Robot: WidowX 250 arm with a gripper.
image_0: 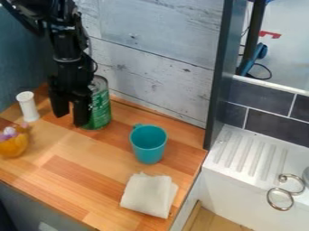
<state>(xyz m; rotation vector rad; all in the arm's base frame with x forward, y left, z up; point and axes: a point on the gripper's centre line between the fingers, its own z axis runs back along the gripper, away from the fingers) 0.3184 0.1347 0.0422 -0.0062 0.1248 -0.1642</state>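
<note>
Two fingers of the claw (70,119): you have them pointing down and parted by a moderate gap, with nothing visible between them.
Green can (101,108): upright on the desk (66,180), near the wall (157,63) and just beside the claw; one finger overlaps its edge in your view, so you cannot tell whether they touch.
Can's look: tall and round, with a printed green side and a pale metallic rim, partly hidden by the claw.
Step at the can: you appear to be alongside it with no grip made.
Next move by the can: it likely calls for you to check the claw's depth and line against it, since a sideways nudge could tip it.
White cylinder (28,107): standing on the claw's other side, so mind it too.
Teal cup (148,144): upright, well apart from the claw.
White cloth (147,196): folded, near the cup.
Orange bowl (13,146): at your view's edge, holding purplish pieces.
</note>
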